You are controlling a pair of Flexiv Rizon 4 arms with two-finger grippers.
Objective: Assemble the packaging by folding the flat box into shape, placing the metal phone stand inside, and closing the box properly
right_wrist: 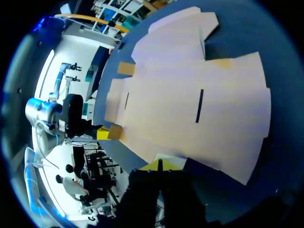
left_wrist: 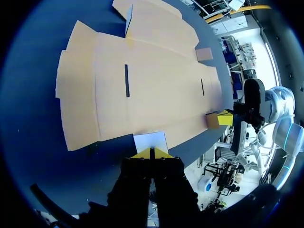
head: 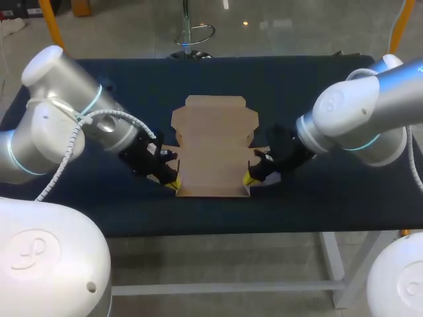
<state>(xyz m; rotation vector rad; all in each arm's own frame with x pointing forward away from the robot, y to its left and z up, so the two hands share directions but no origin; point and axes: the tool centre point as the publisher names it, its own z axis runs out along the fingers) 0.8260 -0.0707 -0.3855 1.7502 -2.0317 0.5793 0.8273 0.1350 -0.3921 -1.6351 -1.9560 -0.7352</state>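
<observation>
- Cardboard box [head: 215, 148] lies flat on the tabletop [head: 317, 205] between left hand [head: 170, 183] and right hand [head: 251, 177].
- Left hand [left_wrist: 152, 153], tips narrow, pinches the left tab [left_wrist: 150, 141]; fold along its crease.
- Right hand [right_wrist: 161, 165] pinches the right tab [right_wrist: 168, 157] likewise; lift in step.

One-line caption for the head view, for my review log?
Left gripper and right gripper sit at the near side flaps of the unfolded flat box on the table.

Table [head: 310, 79]: dark blue matte top, spans nearly full width; pale metal frame, leg under near edge.
</observation>
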